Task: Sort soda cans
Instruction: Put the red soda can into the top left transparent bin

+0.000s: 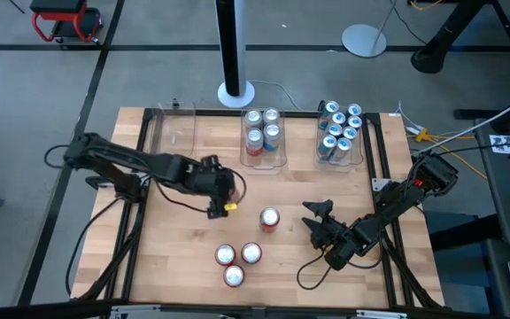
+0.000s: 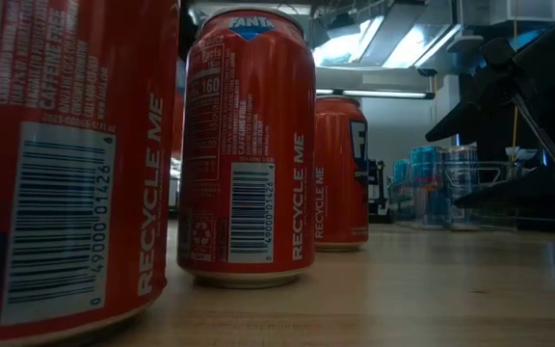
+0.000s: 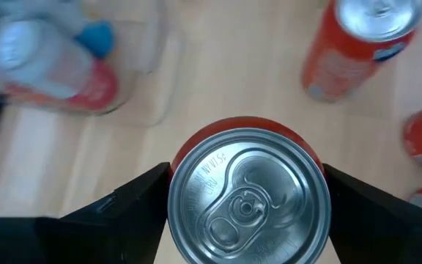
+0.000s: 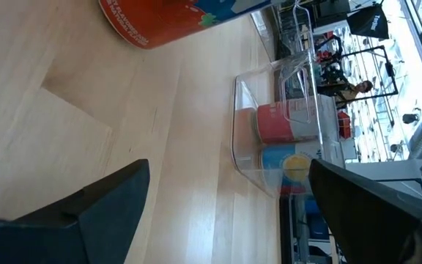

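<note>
The wooden counter (image 1: 175, 257) carries three clear bins (image 1: 263, 159) along its far edge, the middle one holding silver-and-red cans (image 1: 262, 129) and the right one teal-blue cans (image 1: 339, 130). Four red soda cans (image 1: 237, 257) stand near the front. The left gripper (image 3: 244, 213) has its fingers clamped on another red can (image 3: 247, 198) at the counter's middle, while the right gripper (image 1: 319, 220) rests low with fingers spread.

A pale wooden plank table (image 1: 175, 266) framed in black metal carries three clear rectangular plastic bins (image 1: 264, 140) along its far edge (one holding silver-and-red cans, one teal-blue cans, one showing no cans). Directly on the wood stand four red cylindrical metal soda cans (image 1: 269, 219), three clustered near the front edge.
</note>
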Robot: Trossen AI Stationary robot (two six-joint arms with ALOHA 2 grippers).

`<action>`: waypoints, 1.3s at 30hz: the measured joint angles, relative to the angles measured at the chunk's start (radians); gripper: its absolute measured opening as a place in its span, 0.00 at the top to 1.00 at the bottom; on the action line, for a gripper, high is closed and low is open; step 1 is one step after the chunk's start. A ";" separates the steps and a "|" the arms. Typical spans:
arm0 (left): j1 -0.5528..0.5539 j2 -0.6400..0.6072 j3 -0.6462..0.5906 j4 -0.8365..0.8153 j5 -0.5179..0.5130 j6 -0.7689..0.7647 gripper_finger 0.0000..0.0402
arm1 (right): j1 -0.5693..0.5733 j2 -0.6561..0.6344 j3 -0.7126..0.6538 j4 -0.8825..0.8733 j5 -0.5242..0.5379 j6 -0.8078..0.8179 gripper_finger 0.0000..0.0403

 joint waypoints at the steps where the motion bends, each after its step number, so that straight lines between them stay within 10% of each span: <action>1: 0.001 -0.019 0.000 -0.024 -0.016 -0.010 0.27 | 0.000 0.000 0.000 0.000 0.000 0.000 0.07; 25: 0.416 -0.264 0.000 -0.300 -0.378 -0.154 0.27 | 0.000 0.000 0.000 0.000 0.020 0.000 0.07; 39: 0.785 -0.263 -0.129 -0.026 -0.331 -0.034 0.27 | 0.000 0.000 0.000 -0.001 0.015 0.000 0.07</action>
